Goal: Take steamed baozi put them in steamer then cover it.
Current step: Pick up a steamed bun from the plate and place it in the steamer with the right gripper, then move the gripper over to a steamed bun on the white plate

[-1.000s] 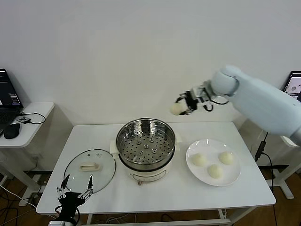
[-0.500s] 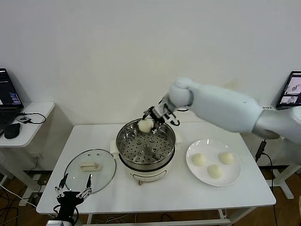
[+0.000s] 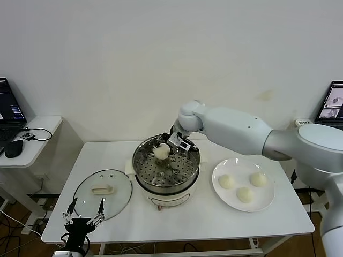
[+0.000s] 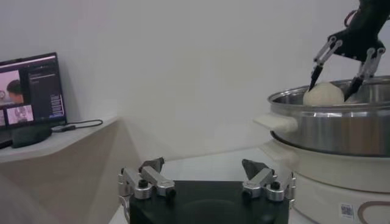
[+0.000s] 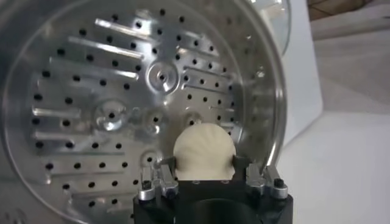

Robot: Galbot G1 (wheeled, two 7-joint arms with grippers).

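White table [image 3: 214, 219] with steamer [image 3: 166, 172], cover [image 3: 102, 187], plate [image 3: 243, 184].

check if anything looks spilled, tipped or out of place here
Nothing stands out. The steamer sits upright, the cover lies flat on the table, three baozi rest on the plate, and the right gripper holds one baozi.
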